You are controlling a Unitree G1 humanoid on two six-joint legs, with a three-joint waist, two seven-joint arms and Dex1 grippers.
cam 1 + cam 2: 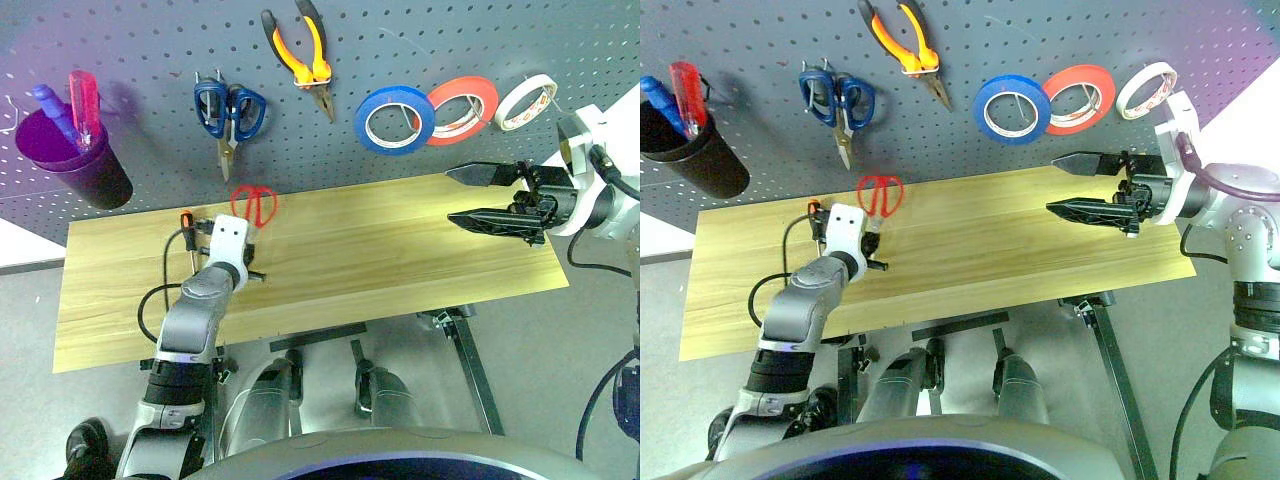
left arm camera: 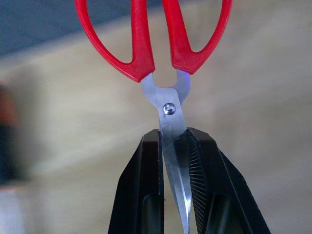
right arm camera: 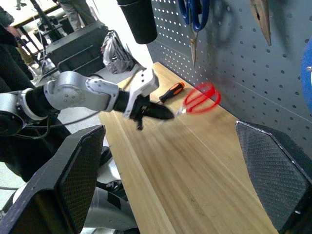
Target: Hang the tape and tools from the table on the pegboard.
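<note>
Two end effectors are working over the tabletop (image 1: 400,250), which is a long plank of light wood with visible grain. The left end effector (image 1: 243,262) is gripping the red-handled scissors (image 1: 254,204) by the blades, with its black fingers (image 2: 146,195) closed on the metal just under the pivot, and the red handles are pointing toward the pegboard (image 1: 140,50). Whether the scissors are touching the wood, I cannot tell. Just beside the left wrist, one small screwdriver (image 1: 187,226) with a black-and-orange handle is lying on the tabletop, near the back edge. The right end effector (image 1: 466,196) is hovering over the right part of the tabletop, well apart from the scissors, with its two fingers spread wide and holding nothing.

Behind the tabletop the dark grey pegboard is standing, full of small holes. On it are hanging one pair of blue-handled scissors (image 1: 229,112), one pair of orange-and-yellow pliers (image 1: 303,55) and three tape rolls in a row: the blue tape roll (image 1: 395,119), a red-orange roll (image 1: 462,109) overlapping its edge, and a white roll (image 1: 527,101). At the left side one dark cup (image 1: 75,160) is sitting on the board, holding a blue handle and a red handle. Under the tabletop, grey floor is showing.
</note>
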